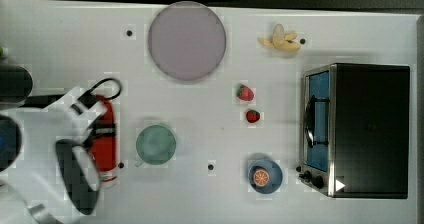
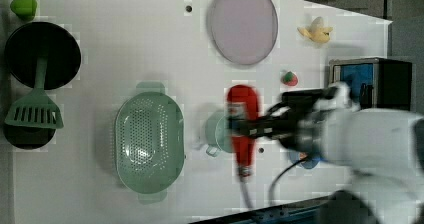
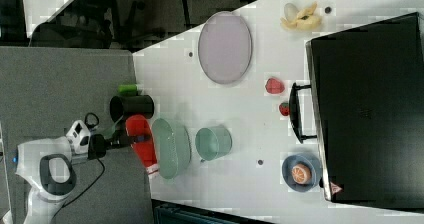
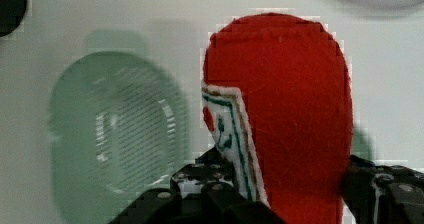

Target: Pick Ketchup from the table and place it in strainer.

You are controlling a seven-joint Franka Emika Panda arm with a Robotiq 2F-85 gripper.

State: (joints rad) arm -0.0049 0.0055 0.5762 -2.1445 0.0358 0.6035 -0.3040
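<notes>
The ketchup (image 2: 243,124), a long red squeeze bottle with a white label, hangs above the table with my gripper (image 2: 246,128) shut on its middle. In the left view it sits in front of the small green cup (image 2: 216,132), to the right of the strainer (image 2: 149,141), a pale green oval basket with a perforated bottom. The wrist view has the ketchup (image 4: 290,119) close up between my dark fingers (image 4: 200,196), and the strainer (image 4: 117,134) lies below and to one side. From the right view, the ketchup (image 3: 141,141) is just beside the strainer (image 3: 171,146).
A grey-lilac plate (image 1: 187,40) lies at the back. Two strawberries (image 1: 245,92), a banana (image 1: 281,40) and a blue bowl with an orange (image 1: 265,176) sit near the black oven (image 1: 370,129). A black pan with a green spatula (image 2: 35,111) is at the left view's left.
</notes>
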